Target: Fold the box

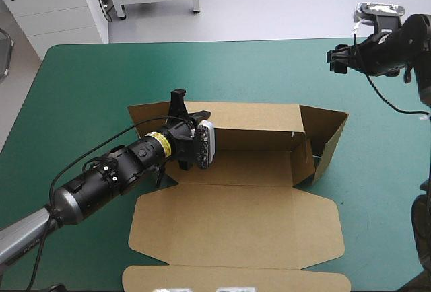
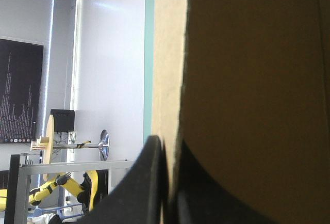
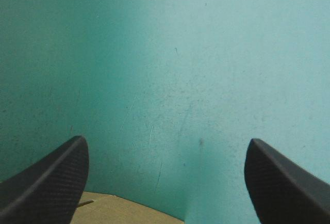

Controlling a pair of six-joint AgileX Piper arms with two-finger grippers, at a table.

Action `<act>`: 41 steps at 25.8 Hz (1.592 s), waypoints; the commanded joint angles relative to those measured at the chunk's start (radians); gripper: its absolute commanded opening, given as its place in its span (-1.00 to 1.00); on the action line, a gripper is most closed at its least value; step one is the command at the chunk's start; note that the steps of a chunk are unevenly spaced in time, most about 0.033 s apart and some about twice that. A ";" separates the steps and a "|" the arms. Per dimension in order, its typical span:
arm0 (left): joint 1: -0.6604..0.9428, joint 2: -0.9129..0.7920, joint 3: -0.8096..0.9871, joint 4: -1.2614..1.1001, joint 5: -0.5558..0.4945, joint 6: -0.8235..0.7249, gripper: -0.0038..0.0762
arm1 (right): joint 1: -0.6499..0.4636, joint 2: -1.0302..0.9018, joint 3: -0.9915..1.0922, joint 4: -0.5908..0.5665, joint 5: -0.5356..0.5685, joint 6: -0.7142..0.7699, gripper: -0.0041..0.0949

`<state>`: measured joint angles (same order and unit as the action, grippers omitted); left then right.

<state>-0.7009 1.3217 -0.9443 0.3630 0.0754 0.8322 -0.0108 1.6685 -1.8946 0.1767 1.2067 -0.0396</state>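
Midway across the teal-green cover [image 1: 87, 83] lies the brown box [image 1: 236, 221], far wall raised — the left gripper [image 1: 190, 109] pinches that wall, likely holding it upright; the right gripper [image 3: 166, 146], spread and empty, hangs beyond the box.

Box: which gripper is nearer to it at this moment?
Left. The left gripper is shut on the far wall of the box; the right gripper hangs open over the teal-green cover, off past the box's right end.

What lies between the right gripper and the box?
Only bare teal-green cover, seen in the high view; the right gripper hangs apart from the box.
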 commanded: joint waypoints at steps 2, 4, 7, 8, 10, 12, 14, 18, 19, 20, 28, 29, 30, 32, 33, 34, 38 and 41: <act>0.001 -0.021 -0.011 -0.022 0.035 -0.028 -0.92 | -0.005 0.024 -0.036 0.035 0.019 -0.001 0.63; 0.001 -0.021 -0.011 -0.022 0.035 -0.028 -0.92 | -0.005 0.043 -0.036 0.035 0.048 -0.008 0.63; 0.001 -0.021 -0.011 -0.024 0.035 -0.028 -0.92 | -0.005 0.050 -0.025 0.045 0.048 -0.010 0.63; 0.001 -0.021 -0.011 -0.024 0.035 -0.028 -0.92 | -0.005 0.051 -0.024 0.045 0.048 -0.010 0.63; 0.001 -0.021 -0.011 -0.024 0.035 -0.028 -0.92 | -0.005 0.051 -0.024 0.045 0.048 -0.010 0.62; 0.001 -0.021 -0.011 -0.024 0.035 -0.028 -0.92 | -0.005 0.051 -0.024 0.056 0.048 -0.003 0.62; 0.001 -0.021 -0.011 -0.024 0.035 -0.028 -0.92 | -0.005 0.051 -0.024 0.095 0.048 -0.001 0.62; 0.011 -0.021 -0.011 -0.028 0.037 -0.028 -0.92 | -0.003 0.051 -0.021 0.123 0.049 -0.001 0.62; 0.011 -0.021 -0.011 -0.028 0.035 -0.028 -0.92 | -0.003 0.051 -0.021 0.125 0.049 -0.001 0.61; 0.011 -0.021 -0.011 -0.028 0.035 -0.028 -0.92 | -0.003 0.051 -0.021 0.125 0.049 -0.001 0.59; 0.011 -0.021 -0.011 -0.030 0.035 -0.028 -0.92 | -0.003 -0.024 0.201 0.123 0.048 -0.059 0.58; 0.011 -0.021 -0.011 -0.030 0.035 -0.028 -0.92 | -0.003 -0.044 0.235 0.118 0.048 -0.069 0.58; 0.011 -0.021 -0.011 -0.030 0.035 -0.028 -0.92 | -0.003 -0.055 0.257 0.115 0.048 -0.071 0.58; 0.011 -0.021 -0.011 -0.030 0.035 -0.028 -0.92 | -0.003 -0.081 0.300 0.120 0.048 -0.089 0.58; 0.011 -0.021 -0.011 -0.030 0.035 -0.028 -0.92 | -0.003 -0.093 0.318 0.122 0.048 -0.095 0.58; 0.011 -0.021 -0.011 -0.030 0.035 -0.028 -0.92 | -0.003 -0.111 0.344 0.127 0.048 -0.100 0.58; 0.011 -0.021 -0.011 -0.030 0.035 -0.028 -0.92 | -0.003 -0.178 0.421 0.132 0.015 -0.116 0.57; 0.011 -0.021 -0.011 -0.030 0.035 -0.030 -0.92 | -0.003 -0.237 0.507 0.180 -0.053 -0.163 0.57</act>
<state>-0.6954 1.3217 -0.9443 0.3620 0.0754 0.8318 -0.0108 1.5184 -1.4243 0.2947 1.2182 -0.1570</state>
